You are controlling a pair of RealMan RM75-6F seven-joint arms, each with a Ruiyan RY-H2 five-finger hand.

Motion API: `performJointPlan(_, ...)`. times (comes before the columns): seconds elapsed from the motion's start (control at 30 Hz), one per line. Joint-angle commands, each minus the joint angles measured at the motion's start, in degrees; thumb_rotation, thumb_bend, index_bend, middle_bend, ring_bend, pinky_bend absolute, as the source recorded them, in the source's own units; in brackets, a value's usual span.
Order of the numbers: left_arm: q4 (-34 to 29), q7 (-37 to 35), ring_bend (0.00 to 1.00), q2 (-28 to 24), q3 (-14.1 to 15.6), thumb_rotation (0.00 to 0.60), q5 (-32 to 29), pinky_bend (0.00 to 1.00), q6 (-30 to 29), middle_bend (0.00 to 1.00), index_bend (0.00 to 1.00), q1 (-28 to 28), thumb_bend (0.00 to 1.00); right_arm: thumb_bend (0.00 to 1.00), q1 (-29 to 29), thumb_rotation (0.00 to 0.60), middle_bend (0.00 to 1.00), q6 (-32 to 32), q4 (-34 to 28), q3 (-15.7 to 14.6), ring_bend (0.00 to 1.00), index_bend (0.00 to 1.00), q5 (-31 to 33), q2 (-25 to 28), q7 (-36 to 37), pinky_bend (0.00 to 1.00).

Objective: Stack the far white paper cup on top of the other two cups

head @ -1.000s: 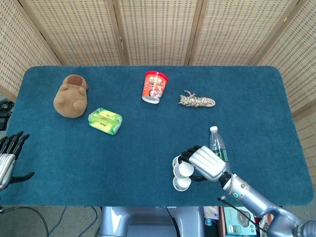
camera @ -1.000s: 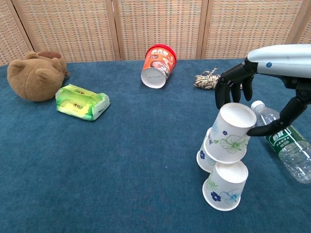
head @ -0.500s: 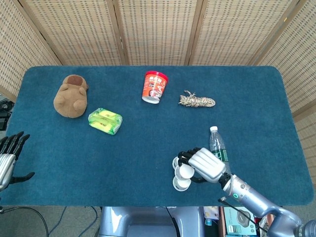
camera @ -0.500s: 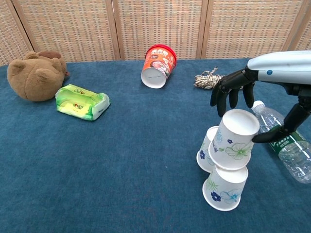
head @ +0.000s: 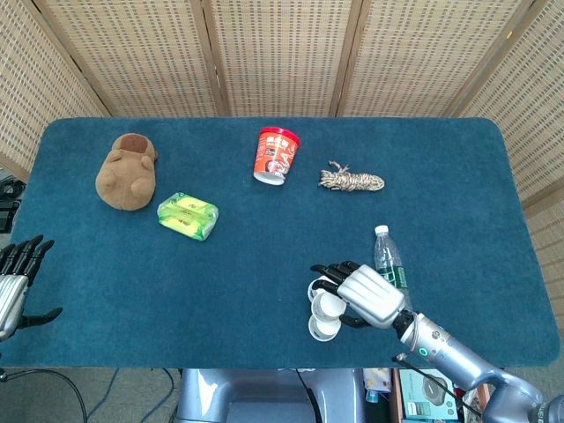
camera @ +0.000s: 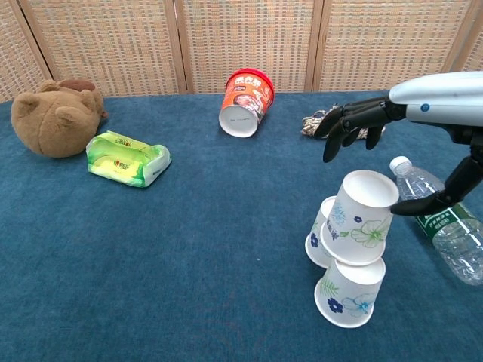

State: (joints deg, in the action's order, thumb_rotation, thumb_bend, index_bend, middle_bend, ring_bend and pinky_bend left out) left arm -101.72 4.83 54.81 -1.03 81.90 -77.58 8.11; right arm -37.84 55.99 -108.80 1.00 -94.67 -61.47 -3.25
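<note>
I have the right hand (camera: 392,143) up over the cups near the table's (head: 458,159) front edge, right of centre. Its fingers (camera: 349,127) are spread above the top cup (camera: 364,215) and clear of it; the thumb (camera: 434,200) reaches in low from the right, its tip at or just short of the cup's wall, I cannot tell which. I read the hand as open and holding nothing.

The top cup stands upside down, mouth down and base up. It rests on the front cup (camera: 347,292) and leans against the rear cup (camera: 323,235), both also upside down. So the cup is between my fingers and thumb, its long axis about upright.

What matters next, I judge, is that the pile looks delicate: any withdrawal should go straight up and right, away from the cup, so the thumb does not drag it.

The bottle (camera: 441,226) lies just right of the pile. My left hand (head: 16,282) hangs open off the front-left corner, well away; the right is nearer.
</note>
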Motion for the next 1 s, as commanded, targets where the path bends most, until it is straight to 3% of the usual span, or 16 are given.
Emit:
performJointPlan(0.03,0.01,-0.05,0.00,-0.01,0.03,0.600,0.05,0.00,-0.04,0.00,0.00,-0.03,0.06,0.41,0.23,0.600,0.20,0.39,-0.08,0.03,0.24,0.28,-0.01,-0.02,-0.29,0.32)
performJointPlan(0.2,-0.12,-0.37,0.00,-0.23,0.08,0.600,0.28,0.00,-0.29,0.00,0.00,-0.16,0.06,0.38,1.53,0.600,0.17,2.84,-2.46,-0.18,0.22,0.26,-1.11,2.63,-0.17,0.29)
performJointPlan(0.37,-0.25,-1.28,0.00,-0.70,0.21,0.600,0.93,0.00,-0.99,0.00,0.00,-0.52,0.06,0.19,4.32,0.600,0.09,6.45,-6.19,-1.85,0.16,0.17,-3.64,8.01,0.18,0.21)
performJointPlan(0.47,-0.33,-2.17,0.00,-1.11,0.45,0.600,1.84,0.00,-1.81,0.00,0.00,-0.94,0.06,0.13,7.69,0.600,0.07,11.68,-6.95,-3.38,0.14,0.15,-6.70,10.69,1.41,0.19)
performJointPlan(0.63,-0.44,-3.13,0.00,-1.54,0.80,0.600,3.29,0.00,-3.28,0.00,0.00,-1.65,0.06,0.10,13.36,0.600,0.06,21.44,-4.37,-5.08,0.13,0.14,-10.83,12.13,3.76,0.14)
performJointPlan(0.77,-0.36,-3.32,0.00,-1.34,0.84,0.600,4.61,0.00,-5.60,0.00,0.00,-2.58,0.06,0.02,18.21,0.600,0.01,29.46,0.34,-5.80,0.02,0.09,-12.12,10.80,6.68,0.03)
performJointPlan(0.87,1.21,-3.44,0.00,0.28,0.35,0.600,6.98,0.00,-10.12,0.00,0.00,-3.94,0.06,0.00,22.50,0.600,0.00,35.32,5.29,-5.36,0.00,0.02,-10.70,8.62,5.48,0.00)
performJointPlan(1.0,1.32,-3.22,0.00,0.99,1.06,0.600,8.43,0.00,-12.11,0.00,0.00,-5.23,0.06,0.00,27.31,0.600,0.00,40.40,9.35,-4.74,0.00,0.00,-6.96,4.85,5.01,0.00)
